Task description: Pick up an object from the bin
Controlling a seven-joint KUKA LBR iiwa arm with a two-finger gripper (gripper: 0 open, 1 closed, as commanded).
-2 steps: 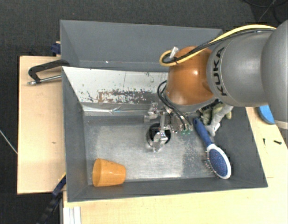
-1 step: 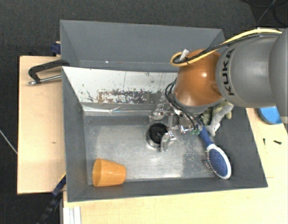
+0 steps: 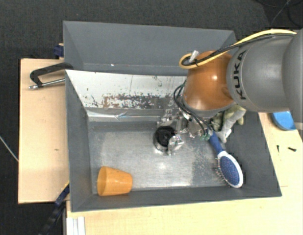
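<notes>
My gripper is low over the middle of the bin, just under the back wall. A small black round thing lies right at its metal tip, on the left side; whether it is gripped I cannot tell. A blue-handled brush with a white-rimmed oval head lies on the bin floor to the right of the gripper, its handle pointing up towards the arm. A pale whitish-green thing sits behind the brush, partly hidden under the arm.
An orange cup lies on its side in the bin's front left corner, well away from the gripper. The arm with its orange cover reaches in from the right and hides the back right part of the bin.
</notes>
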